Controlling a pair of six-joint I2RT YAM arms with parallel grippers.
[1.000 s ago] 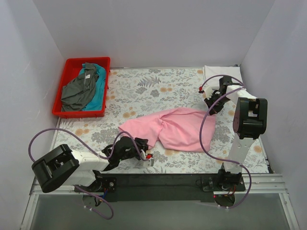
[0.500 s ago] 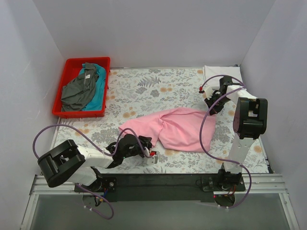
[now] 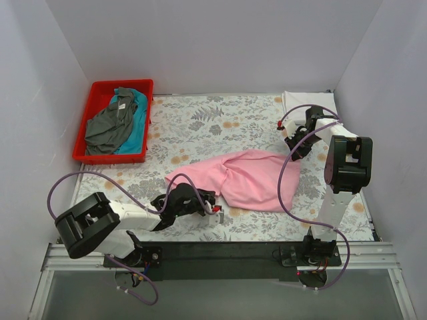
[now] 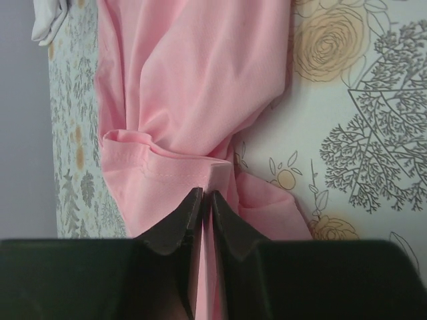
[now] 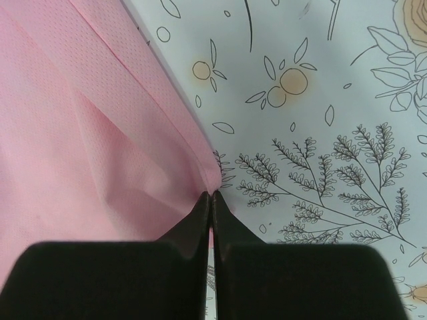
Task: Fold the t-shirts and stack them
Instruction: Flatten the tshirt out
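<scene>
- Pinching a bunched hem of the pink t-shirt [image 3: 257, 177], my left fingers [image 4: 202, 195] are closed tight. Only a thin strip of pink cloth shows between their tips, at lower centre of the overhead frame.
- My right fingers [image 5: 211, 195] are pressed together as well, gripping the same garment at its upper right edge. Creases in the cloth run straight into their tips, and the overhead view puts them right of centre.
- Between my two grips the pink t-shirt lies crumpled and drawn slantwise across the middle of the floral tablecloth [image 3: 200, 123]. Its lower left end is gathered into a ridge of folds just ahead of my left fingers.
- The white t-shirt [image 3: 308, 101] sits at the far corner of the tablecloth, upper right of the overhead frame, apart from the pink one. My left wrist view catches a scrap of it at the top left.
- The dark grey t-shirt [image 3: 110, 123] lies heaped over the teal t-shirt [image 3: 137, 133] inside the red bin [image 3: 100, 88], upper left of the frame, at the tablecloth's left edge.
</scene>
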